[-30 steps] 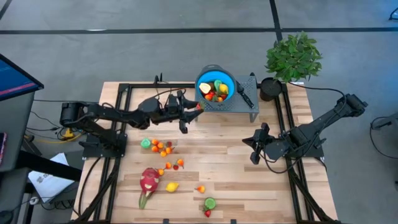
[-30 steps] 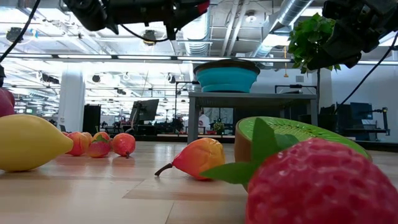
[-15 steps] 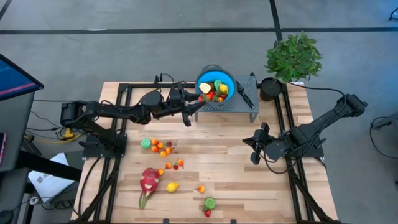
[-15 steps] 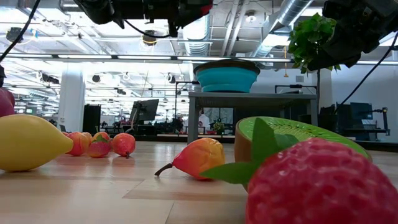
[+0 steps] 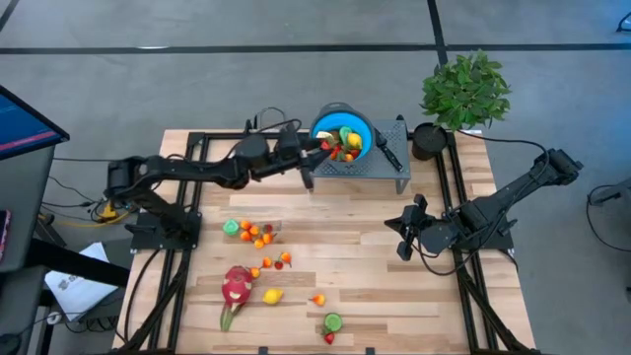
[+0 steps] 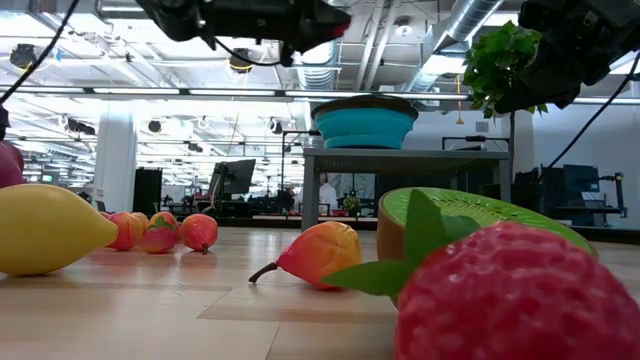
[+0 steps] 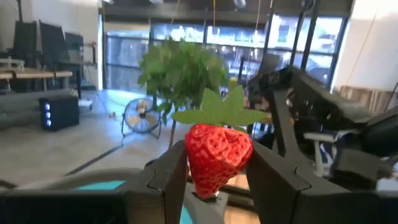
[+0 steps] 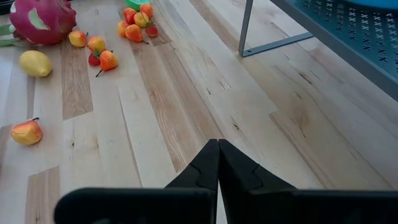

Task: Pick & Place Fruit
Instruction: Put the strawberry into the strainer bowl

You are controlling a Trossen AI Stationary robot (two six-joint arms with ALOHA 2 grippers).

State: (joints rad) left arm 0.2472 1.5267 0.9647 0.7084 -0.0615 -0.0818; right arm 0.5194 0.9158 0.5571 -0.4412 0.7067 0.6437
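Upper centre of the high view, left gripper (image 5: pixel 317 148) clamps a strawberry (image 7: pixel 217 155) beside the blue bowl (image 5: pixel 357 125); right gripper (image 5: pixel 404 237) hovers, fingers together.

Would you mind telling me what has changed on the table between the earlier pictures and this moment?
The left gripper, jaws clamped on a toy strawberry, has carried it from over the bare boards to the rim of the blue bowl on the grey stand. Nothing was let go. The right gripper, jaws shut, stayed parked at the right, and the loose fruit on the table did not move.
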